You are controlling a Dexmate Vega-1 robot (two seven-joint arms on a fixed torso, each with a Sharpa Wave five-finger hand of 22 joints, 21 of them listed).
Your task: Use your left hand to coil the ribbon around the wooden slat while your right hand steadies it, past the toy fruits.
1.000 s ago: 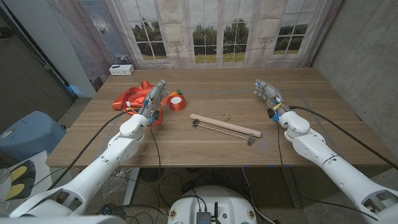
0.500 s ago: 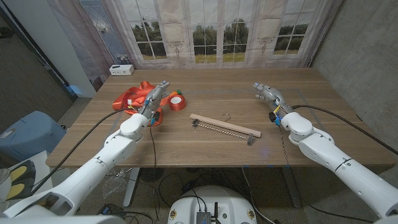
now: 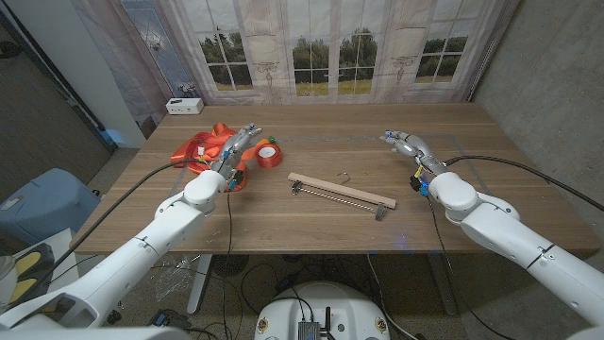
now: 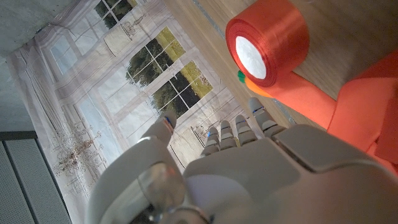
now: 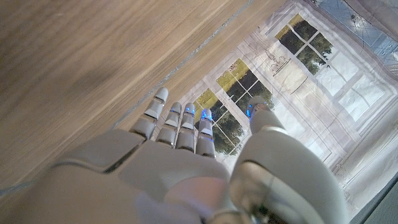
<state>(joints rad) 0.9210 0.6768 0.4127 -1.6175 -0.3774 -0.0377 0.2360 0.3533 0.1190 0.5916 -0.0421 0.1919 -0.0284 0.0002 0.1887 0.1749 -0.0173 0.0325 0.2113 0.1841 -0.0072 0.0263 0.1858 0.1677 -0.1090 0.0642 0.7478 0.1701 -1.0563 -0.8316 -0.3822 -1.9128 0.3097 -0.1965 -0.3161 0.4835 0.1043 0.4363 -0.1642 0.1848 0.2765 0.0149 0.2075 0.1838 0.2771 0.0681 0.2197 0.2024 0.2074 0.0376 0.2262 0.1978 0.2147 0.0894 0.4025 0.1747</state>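
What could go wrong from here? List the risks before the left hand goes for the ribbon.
1. The loose ribbon lies heaped beside the roll, right by the left hand; fingers may well snag the pile or drag the wrong part.
2. The right hand is open and well apart from the slat, so nothing steadies it yet; a pull could slide it.
3. The roll could be knocked and roll away.

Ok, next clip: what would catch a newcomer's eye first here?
The bright orange ribbon heaped at the table's left, with its roll just beside it and the left hand over the pile. Next, the wooden slat lying beside a metal rod mid-table, untouched. The right hand sits far off to the right, holding nothing.
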